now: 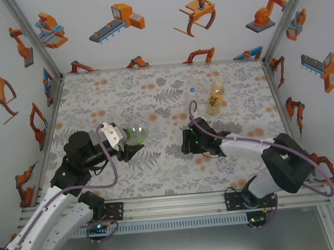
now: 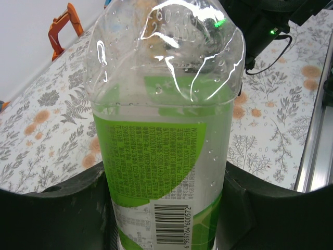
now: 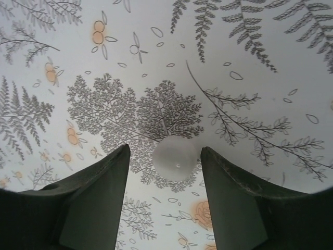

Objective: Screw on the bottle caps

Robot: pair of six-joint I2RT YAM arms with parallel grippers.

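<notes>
You're looking at twin arms wearing white shells over black joints.
Your left arm [image 1: 44, 224] and right arm [image 1: 247, 149] are each trailing a purple cable [image 1: 114, 164] that is looping along the links; small green lights [image 1: 198, 139] are glowing near the right wrist, black base plates [image 1: 107, 212] are carrying both arms, and the dark wedge-shaped fingers [image 3: 99, 203] are showing matte faces.

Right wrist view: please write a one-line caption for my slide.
The right gripper stands open over the fern-patterned table, with a white bottle cap lying between its fingers.
</notes>
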